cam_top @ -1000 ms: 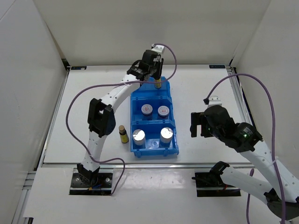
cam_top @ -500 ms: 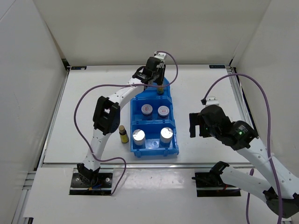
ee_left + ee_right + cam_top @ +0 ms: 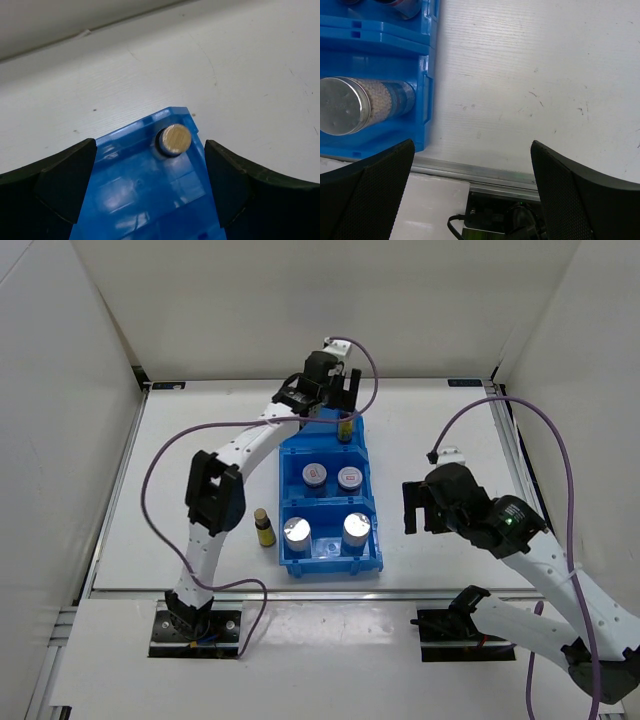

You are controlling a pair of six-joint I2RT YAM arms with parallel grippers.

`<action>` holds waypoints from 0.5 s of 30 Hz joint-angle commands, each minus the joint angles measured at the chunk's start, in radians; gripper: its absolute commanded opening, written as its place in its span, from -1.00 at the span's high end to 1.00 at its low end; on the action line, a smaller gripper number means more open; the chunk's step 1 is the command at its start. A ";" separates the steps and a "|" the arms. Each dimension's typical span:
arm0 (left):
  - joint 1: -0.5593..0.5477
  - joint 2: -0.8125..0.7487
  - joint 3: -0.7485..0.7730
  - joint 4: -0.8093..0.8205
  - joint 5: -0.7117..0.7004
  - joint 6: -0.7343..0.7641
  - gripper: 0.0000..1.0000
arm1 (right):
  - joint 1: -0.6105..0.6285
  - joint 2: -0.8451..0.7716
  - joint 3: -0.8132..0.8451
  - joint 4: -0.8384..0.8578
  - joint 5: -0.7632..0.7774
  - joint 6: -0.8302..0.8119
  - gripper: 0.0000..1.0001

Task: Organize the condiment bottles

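The blue bin (image 3: 328, 502) holds two silver-topped cylinders (image 3: 297, 531) (image 3: 357, 527) in its near compartment and two short white jars (image 3: 315, 474) (image 3: 349, 477) in the middle one. A small amber gold-capped bottle (image 3: 345, 428) stands in the far compartment's right corner. My left gripper (image 3: 340, 405) hovers open just above it, and its wrist view shows the gold cap (image 3: 175, 139) free between the spread fingers (image 3: 225, 185). Another amber bottle (image 3: 264, 528) stands on the table left of the bin. My right gripper (image 3: 415, 508) is open and empty to the right of the bin.
White walls enclose the table on three sides. In the right wrist view a silver-topped cylinder (image 3: 345, 105) shows inside the bin's wall (image 3: 427, 75), with the table's metal front rail (image 3: 485, 172) below it. Purple cables loop over both arms.
The left gripper has opened and let go of the amber bottle, which now stands in the far compartment. The right arm has barely moved.
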 commanded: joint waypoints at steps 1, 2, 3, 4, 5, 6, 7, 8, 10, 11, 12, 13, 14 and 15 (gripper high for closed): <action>-0.008 -0.311 -0.082 -0.006 -0.113 0.057 -1.00 | -0.002 0.009 -0.013 0.015 0.023 0.012 -1.00; -0.008 -0.365 -0.137 -0.006 -0.138 0.057 -1.00 | -0.002 0.009 -0.013 0.015 0.023 0.012 -1.00; -0.008 -0.476 -0.200 -0.006 -0.174 0.057 -1.00 | -0.002 0.018 -0.013 0.015 0.023 0.012 -1.00; -0.020 -0.538 -0.357 0.017 -0.188 0.066 -1.00 | -0.002 0.018 -0.013 0.015 0.023 0.012 -1.00; -0.034 -0.602 -0.450 0.042 -0.228 0.066 -1.00 | -0.002 0.018 -0.013 0.015 0.023 0.012 -1.00; -0.034 -0.738 -0.546 0.112 -0.245 0.066 -1.00 | -0.002 0.018 -0.022 0.024 0.023 0.012 -1.00; -0.049 -0.809 -0.751 0.157 -0.259 0.066 -1.00 | -0.002 0.018 -0.022 0.024 0.023 0.012 -1.00; -0.058 -0.883 -0.856 0.201 -0.271 0.066 -1.00 | -0.002 0.018 -0.022 0.033 0.023 0.012 -1.00; -0.071 -1.090 -1.138 0.316 -0.282 0.019 -1.00 | -0.002 0.027 -0.022 0.033 0.012 0.003 -1.00; -0.071 -1.147 -1.215 0.341 -0.282 0.003 -1.00 | -0.002 0.037 -0.022 0.033 0.012 0.003 -1.00; -0.071 -1.198 -1.282 0.358 -0.282 -0.012 -1.00 | -0.002 0.046 -0.022 0.033 0.003 0.003 -1.00; -0.071 -1.268 -1.370 0.358 -0.282 -0.026 -1.00 | -0.002 0.046 -0.022 0.033 0.003 0.003 -1.00; -0.071 -1.293 -1.405 0.358 -0.282 -0.056 -1.00 | -0.002 0.058 -0.022 0.033 -0.008 0.003 -1.00; -0.071 -1.313 -1.432 0.358 -0.291 -0.073 -1.00 | -0.002 0.058 -0.022 0.033 -0.008 0.003 -1.00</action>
